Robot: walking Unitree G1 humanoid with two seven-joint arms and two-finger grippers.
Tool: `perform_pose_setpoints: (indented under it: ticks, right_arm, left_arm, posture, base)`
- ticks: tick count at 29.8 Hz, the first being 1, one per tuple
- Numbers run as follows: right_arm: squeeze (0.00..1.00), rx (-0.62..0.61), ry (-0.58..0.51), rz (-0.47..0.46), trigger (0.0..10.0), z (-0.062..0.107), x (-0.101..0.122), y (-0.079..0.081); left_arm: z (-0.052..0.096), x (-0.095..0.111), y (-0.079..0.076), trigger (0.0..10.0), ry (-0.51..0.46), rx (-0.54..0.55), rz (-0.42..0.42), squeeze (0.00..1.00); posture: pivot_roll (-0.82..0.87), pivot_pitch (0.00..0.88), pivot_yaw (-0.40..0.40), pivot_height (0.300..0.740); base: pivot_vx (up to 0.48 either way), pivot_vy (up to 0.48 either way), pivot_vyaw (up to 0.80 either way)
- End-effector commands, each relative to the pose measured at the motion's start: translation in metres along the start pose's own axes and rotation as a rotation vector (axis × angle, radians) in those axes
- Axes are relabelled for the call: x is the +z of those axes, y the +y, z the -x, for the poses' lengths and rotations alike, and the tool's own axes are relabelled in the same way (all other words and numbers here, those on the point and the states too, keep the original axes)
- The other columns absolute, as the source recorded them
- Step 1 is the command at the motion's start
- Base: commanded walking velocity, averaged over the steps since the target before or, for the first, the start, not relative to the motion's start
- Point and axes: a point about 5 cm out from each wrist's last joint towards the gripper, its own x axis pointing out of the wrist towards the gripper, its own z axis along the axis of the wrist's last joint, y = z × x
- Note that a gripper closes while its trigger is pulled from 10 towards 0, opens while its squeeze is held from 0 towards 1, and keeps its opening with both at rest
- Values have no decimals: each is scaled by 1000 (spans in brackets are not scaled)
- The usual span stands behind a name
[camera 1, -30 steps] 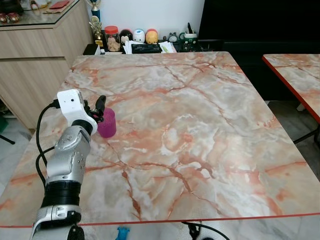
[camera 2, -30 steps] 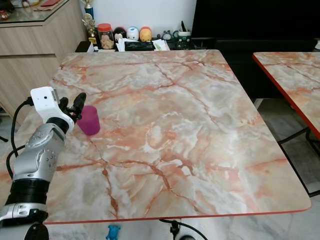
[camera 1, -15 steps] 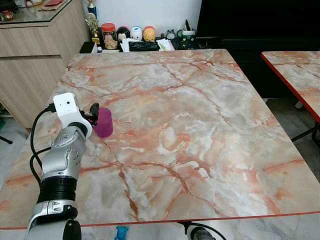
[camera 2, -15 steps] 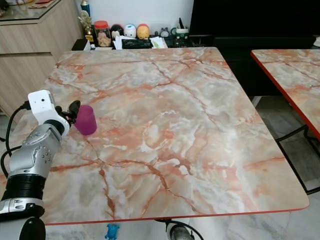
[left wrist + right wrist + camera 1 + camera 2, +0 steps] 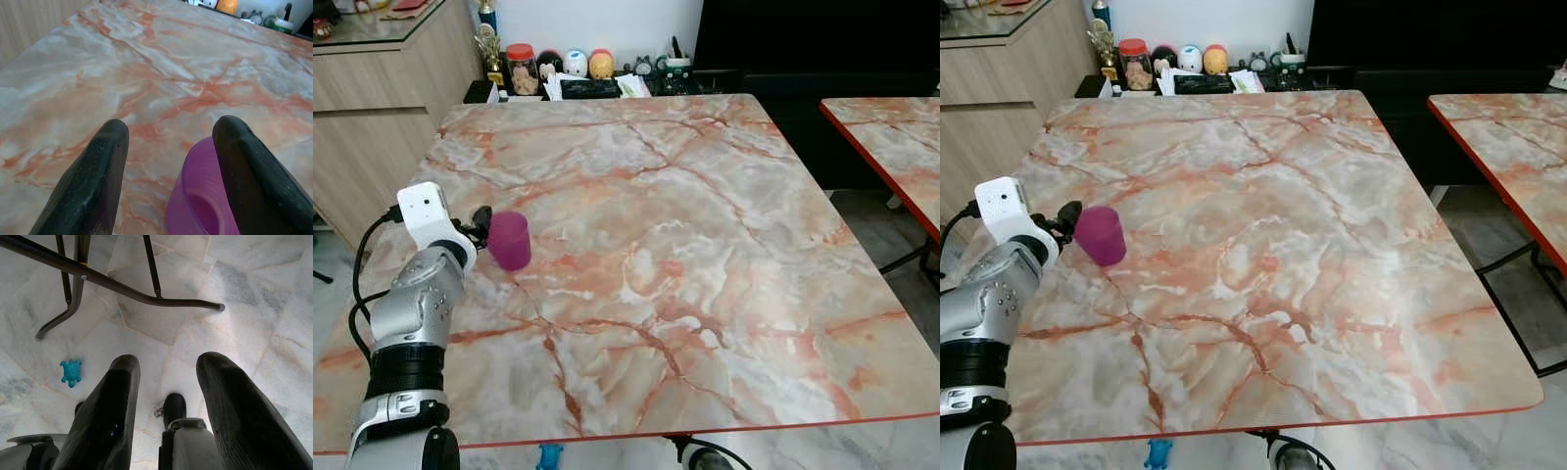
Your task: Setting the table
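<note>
Now the purple cup (image 5: 510, 241) stands upright on the marble table (image 5: 705, 245), near the table's left edge and about halfway between its near and far sides. The left gripper (image 5: 168, 161) sits just left of the cup, its two black fingers (image 5: 93, 186) spread apart; in the left wrist view the cup's rim lies low between them, closer to one finger, and I cannot tell whether that finger touches it. The left arm (image 5: 416, 323) reaches up from the near left corner.

The right gripper (image 5: 166, 401) hangs below the table with its fingers spread and nothing between them, pointing down at the pale tiled floor (image 5: 254, 293), where a small blue toy (image 5: 71, 372) lies near the dark metal table legs (image 5: 122, 286). At the far side, beyond the table, jars and small figures (image 5: 558, 67) line a low shelf, and a second marble table (image 5: 891, 137) stands to the right.
</note>
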Motion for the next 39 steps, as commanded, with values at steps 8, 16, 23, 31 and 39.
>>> perform_pose_setpoints:
  ticks: [8,16,23,31,39]
  right_arm:
    - [0,3,8,-6,10000,0,-3,-2]
    - [0,-1,17,-7,10000,2,-9,-5]
    - [0,-3,17,-8,10000,2,-10,-6]
    - [0,-1,19,-6,10000,3,-12,-8]
    - [0,1,22,-6,10000,3,-15,-9]
  left_arm:
    - [4,-5,-5,10000,77,-38,-18,0]
    - [5,-11,-4,10000,129,-17,-12,0]
    - [5,-16,-7,10000,155,-28,-9,0]
    - [5,-17,-5,0,158,-25,-8,0]
    - [5,-15,-3,0,153,-21,-4,0]
  posture:
    - [158,61,-26,740]
    - [158,63,-26,740]
    - [156,61,-26,740]
    - [154,62,-25,740]
    - [158,62,-27,740]
  base:
    - [0,0,0]
    - [0,0,0]
    - [0,0,0]
    - [0,0,0]
    - [0,0,0]
